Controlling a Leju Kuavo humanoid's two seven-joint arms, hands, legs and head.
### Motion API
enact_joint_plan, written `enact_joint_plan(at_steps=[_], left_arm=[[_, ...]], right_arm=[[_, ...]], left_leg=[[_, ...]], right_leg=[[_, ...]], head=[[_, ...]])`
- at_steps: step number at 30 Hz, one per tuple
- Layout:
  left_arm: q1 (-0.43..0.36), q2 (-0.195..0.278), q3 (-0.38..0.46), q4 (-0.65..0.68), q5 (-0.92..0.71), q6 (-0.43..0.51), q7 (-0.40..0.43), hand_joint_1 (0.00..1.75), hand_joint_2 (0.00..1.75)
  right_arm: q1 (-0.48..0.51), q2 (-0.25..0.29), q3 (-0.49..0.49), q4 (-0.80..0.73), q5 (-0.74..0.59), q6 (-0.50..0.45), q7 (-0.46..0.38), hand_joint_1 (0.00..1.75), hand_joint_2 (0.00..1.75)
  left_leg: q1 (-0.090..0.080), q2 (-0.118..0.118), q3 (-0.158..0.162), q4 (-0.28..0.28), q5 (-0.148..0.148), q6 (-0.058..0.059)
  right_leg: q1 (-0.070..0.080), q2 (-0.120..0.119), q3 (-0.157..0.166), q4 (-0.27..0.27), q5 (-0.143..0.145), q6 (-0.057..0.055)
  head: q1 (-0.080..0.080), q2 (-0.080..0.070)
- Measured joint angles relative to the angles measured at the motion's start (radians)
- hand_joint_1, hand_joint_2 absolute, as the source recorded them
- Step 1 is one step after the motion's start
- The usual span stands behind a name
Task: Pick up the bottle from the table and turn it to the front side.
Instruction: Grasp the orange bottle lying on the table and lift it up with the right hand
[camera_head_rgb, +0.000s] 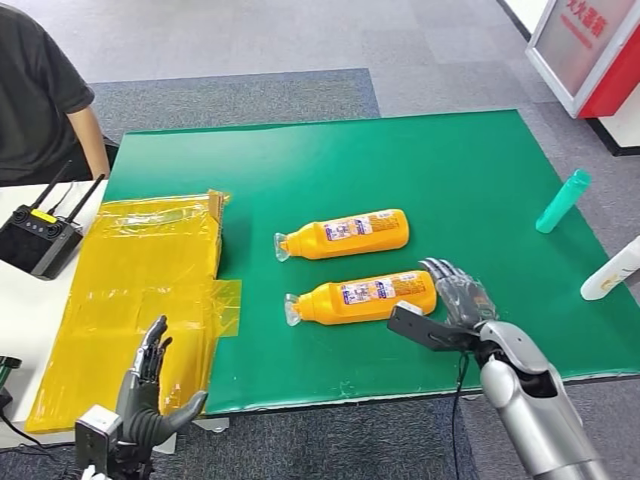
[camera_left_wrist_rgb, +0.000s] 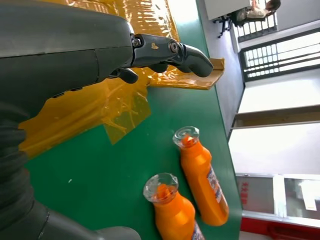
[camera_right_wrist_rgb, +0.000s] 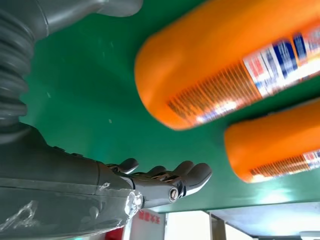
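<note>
Right hand (camera_head_rgb: 455, 297) empty, fingers spread, beside base of near glossy orange bottle (camera_head_rgb: 370, 297) lying on matte green mat (camera_head_rgb: 483, 180). Left hand (camera_head_rgb: 147, 385) empty, fingers apart, over crinkled yellow film (camera_head_rgb: 143, 270).

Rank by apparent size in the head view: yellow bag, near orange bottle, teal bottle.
1. yellow bag, clearly largest.
2. near orange bottle.
3. teal bottle, smallest, though it lies farther away, so its true size is unsure.

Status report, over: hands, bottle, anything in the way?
Both hands open: left hand low, right hand beside near orange bottle. Bottle lying flat. Second orange bottle just beyond.
</note>
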Motion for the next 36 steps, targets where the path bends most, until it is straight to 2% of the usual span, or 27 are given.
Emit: enact_joint_plan(at_steps=[9, 14, 19, 26, 36], left_arm=[[-0.030, -0.002, -0.008, 0.016, 0.004, 0.001, -0.001, 0.00, 1.75], [-0.040, -0.002, -0.010, 0.028, 0.004, 0.007, -0.001, 0.00, 1.75], [-0.050, -0.001, -0.010, 0.040, 0.008, 0.014, -0.001, 0.00, 1.75], [-0.057, 0.002, -0.011, 0.056, 0.016, 0.027, -0.001, 0.00, 1.75], [-0.060, 0.006, -0.015, 0.069, 0.026, 0.040, -0.001, 0.00, 1.75]], right_arm=[[-0.217, -0.009, 0.113, 0.147, 0.002, 0.092, 0.027, 0.00, 1.75], [-0.303, -0.009, 0.186, 0.228, -0.010, 0.116, 0.026, 0.00, 1.75], [-0.386, -0.008, 0.260, 0.324, -0.045, 0.187, 0.006, 0.00, 1.75], [-0.446, -0.016, 0.353, 0.417, -0.110, 0.271, -0.023, 0.00, 1.75], [-0.486, -0.050, 0.425, 0.437, -0.173, 0.339, -0.023, 0.00, 1.75]], left_leg=[[0.000, 0.000, 0.000, 0.000, 0.002, 0.001], [0.000, 0.000, 0.000, 0.000, 0.002, 0.000], [0.000, 0.000, 0.000, 0.000, 0.002, 0.001], [0.000, 0.000, 0.000, 0.001, 0.003, 0.001], [0.000, 0.000, 0.000, 0.001, 0.003, 0.001]], right_leg=[[0.000, 0.000, 0.000, 0.000, 0.002, 0.001], [0.000, 0.000, 0.000, 0.000, 0.002, 0.001], [0.000, 0.000, 0.000, 0.000, 0.002, 0.001], [-0.001, 0.000, 0.000, 0.000, 0.003, 0.001], [-0.001, 0.000, 0.000, 0.000, 0.003, 0.001]], head=[[0.000, 0.000], [0.000, 0.000], [0.000, 0.000], [0.000, 0.000], [0.000, 0.000]])
